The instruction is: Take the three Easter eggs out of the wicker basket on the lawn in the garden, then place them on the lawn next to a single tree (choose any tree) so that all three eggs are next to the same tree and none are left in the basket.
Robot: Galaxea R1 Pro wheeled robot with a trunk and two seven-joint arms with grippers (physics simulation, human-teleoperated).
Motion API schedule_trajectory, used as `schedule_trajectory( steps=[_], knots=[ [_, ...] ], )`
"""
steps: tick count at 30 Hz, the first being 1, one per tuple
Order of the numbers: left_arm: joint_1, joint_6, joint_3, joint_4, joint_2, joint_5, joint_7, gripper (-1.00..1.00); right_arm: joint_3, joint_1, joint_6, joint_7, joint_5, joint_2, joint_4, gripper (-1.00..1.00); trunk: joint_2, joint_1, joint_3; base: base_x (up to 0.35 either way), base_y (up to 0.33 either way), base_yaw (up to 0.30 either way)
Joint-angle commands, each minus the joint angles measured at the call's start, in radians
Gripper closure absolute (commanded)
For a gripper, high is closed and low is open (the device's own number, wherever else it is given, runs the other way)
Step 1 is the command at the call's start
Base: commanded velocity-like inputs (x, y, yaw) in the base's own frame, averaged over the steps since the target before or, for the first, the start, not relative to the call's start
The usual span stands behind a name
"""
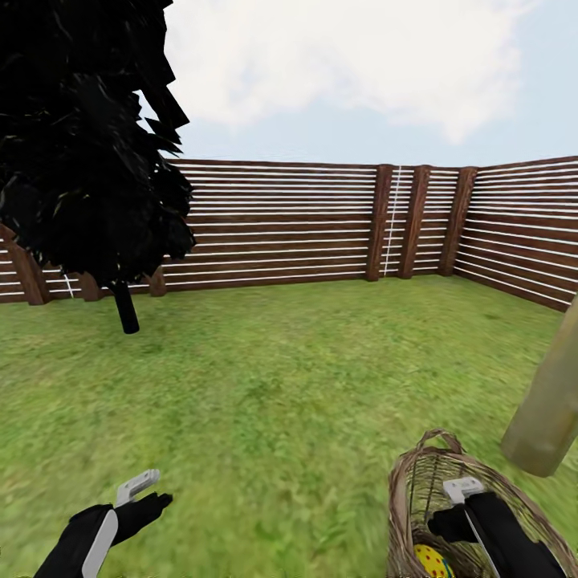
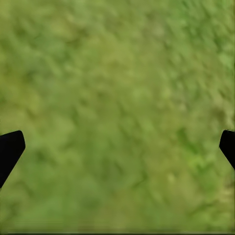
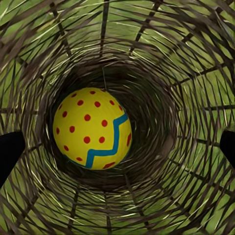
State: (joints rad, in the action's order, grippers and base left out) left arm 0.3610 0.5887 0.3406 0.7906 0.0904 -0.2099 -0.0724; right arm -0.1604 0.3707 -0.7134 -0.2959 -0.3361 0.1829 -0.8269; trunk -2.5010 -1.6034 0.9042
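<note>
Reaching down into the wicker basket (image 1: 474, 514), the right gripper (image 3: 117, 147) has its fingers spread to straddle the egg (image 3: 93, 128) on the bottom; left gripper (image 2: 117, 147) spread over lawn (image 1: 281, 385)

Two black robot arms reach forward from the lower edge of the head view. The left gripper (image 1: 148, 498) is held low on the left, its fingers (image 2: 11, 149) spread wide apart and holding nothing. The right gripper (image 1: 449, 522) angles downward on the right, its fingers (image 3: 10, 152) likewise spread wide, empty.
</note>
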Motion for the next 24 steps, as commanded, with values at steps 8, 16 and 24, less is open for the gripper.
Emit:
schedule_trajectory(
  steps=[8, 16, 24],
  knots=[
    [0.001, 0.005, 0.003, 0.001, 0.000, 0.000, -0.004, -1.00, -0.002, 0.000, -0.003, -0.009, -0.011, 0.000, -0.001, -1.00, -0.002, -0.003, 0.032, 0.000, 0.000, 0.000],
    [0.001, 0.005, 0.003, 0.001, 0.000, 0.000, -0.003, -1.00, -0.002, 0.000, -0.004, -0.009, -0.011, 0.000, -0.001, -1.00, -0.004, -0.007, 0.063, 0.000, 0.000, 0.000],
    [0.001, 0.005, 0.003, 0.001, 0.000, 0.000, -0.003, -1.00, -0.002, 0.000, -0.003, -0.009, -0.011, 0.000, 0.000, -1.00, -0.006, -0.011, 0.094, 0.000, 0.000, 0.000]
  ],
)
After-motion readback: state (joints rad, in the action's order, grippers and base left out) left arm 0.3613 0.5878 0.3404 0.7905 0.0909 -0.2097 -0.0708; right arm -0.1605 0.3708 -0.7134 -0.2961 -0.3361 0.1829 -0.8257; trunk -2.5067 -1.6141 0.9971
